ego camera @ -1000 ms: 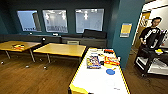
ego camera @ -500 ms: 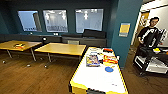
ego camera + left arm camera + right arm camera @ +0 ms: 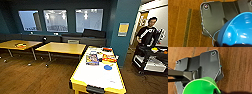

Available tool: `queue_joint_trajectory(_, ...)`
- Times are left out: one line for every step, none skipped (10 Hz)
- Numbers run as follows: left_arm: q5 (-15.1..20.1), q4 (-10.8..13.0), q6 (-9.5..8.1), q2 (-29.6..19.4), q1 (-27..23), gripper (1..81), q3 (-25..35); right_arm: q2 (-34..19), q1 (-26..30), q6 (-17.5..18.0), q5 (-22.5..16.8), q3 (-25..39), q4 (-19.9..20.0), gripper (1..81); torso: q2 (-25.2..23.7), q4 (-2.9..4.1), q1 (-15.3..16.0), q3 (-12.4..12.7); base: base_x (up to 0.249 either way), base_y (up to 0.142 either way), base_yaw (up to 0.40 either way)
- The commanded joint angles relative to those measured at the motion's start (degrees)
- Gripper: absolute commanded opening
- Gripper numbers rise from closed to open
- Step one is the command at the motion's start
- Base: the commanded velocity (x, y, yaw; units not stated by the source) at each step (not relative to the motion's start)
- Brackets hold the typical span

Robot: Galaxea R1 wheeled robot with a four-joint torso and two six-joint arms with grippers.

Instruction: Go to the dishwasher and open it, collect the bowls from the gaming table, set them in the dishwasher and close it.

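Note:
A bright blue bowl (image 3: 238, 31) hangs above the wooden floor in the left wrist view, and my left gripper (image 3: 226, 45) is shut on its rim. A bright green bowl (image 3: 199, 87) shows in the right wrist view with my right gripper (image 3: 218, 91) shut on it, also over the floor. In the head view the gaming table (image 3: 100, 76), white-topped with a yellow edge, stands just ahead and slightly to the right. The dishwasher is out of view.
On the gaming table lie a flat blue disc (image 3: 108, 67) and coloured boxes (image 3: 92, 59). Yellow-topped tables (image 3: 62, 47) stand to the left, with a teal wall (image 3: 122, 30) behind. A person (image 3: 147, 32) stands by a black cart (image 3: 150, 60) on the right.
The whole head view has shifted slightly, so the camera has moved. The gaming table stays just ahead, and the person at the cart has moved a little.

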Motion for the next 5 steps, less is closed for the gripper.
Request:
queue_joint_trajectory(2.99, 0.02, 0.12, -0.19, -2.38, 1.0, -1.33, -2.87, 1.66, 0.01, -2.22, -0.62, -0.62, 1.0, 0.00, 0.00, 0.05, 0.00, -0.108, 0.000, 0.000)
queue_joint_trajectory(2.99, 0.03, 0.12, -0.18, -2.38, 1.0, -1.42, -2.95, 1.49, 0.00, -2.22, -0.88, -0.70, 1.0, 0.00, 0.00, 0.05, 0.00, -0.108, 0.000, 0.000)
queue_joint_trajectory(2.99, -0.06, 0.12, -0.44, -2.21, 1.0, -1.86, -3.21, 1.40, 0.00, -2.22, -0.97, -0.70, 1.0, -0.02, 0.00, 0.05, 0.02, -0.108, 0.000, 0.000)
queue_joint_trajectory(3.08, -0.24, 0.12, -0.71, -2.21, 1.0, -2.56, -3.66, 1.40, 0.00, -2.13, -0.88, -0.70, 1.0, -0.02, 0.00, 0.05, 0.02, -0.108, 0.000, 0.000)
queue_joint_trajectory(3.34, -0.06, 0.12, -0.71, -2.03, 1.0, -3.18, -3.75, 1.40, 0.00, -2.22, -0.88, -0.70, 1.0, -0.02, 0.00, 0.05, 0.00, -0.108, 0.000, 0.000)
